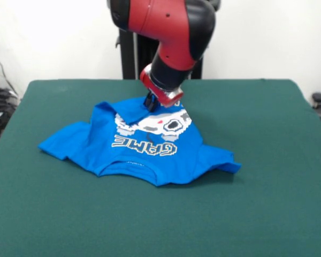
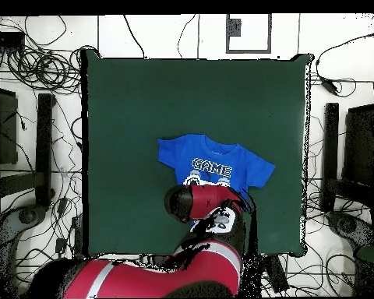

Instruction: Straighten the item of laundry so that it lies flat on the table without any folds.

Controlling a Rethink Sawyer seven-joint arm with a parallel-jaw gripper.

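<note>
The item of laundry (image 1: pixel 144 152) is a bright blue T-shirt lying near the middle of the table (image 1: pixel 267 171), print side up, with "GAME" readable. Its far part is folded forward over the controller print, and the sleeves spread left and right with wrinkles. My gripper (image 1: pixel 150 103) comes down from above and is shut on the edge of that folded flap at the shirt's far side. In the overhead view the shirt (image 2: pixel 213 162) lies on the table (image 2: pixel 143 101) toward the robot's side. The arm (image 2: pixel 209 206) covers its near part and hides the gripper.
The robot's black pedestal (image 1: pixel 131 53) stands behind the table's far edge. Cables (image 2: pixel 34 70) and black stands (image 2: pixel 44 148) crowd the floor on both sides of the table. A small dark object (image 1: pixel 318 99) sits off the right edge.
</note>
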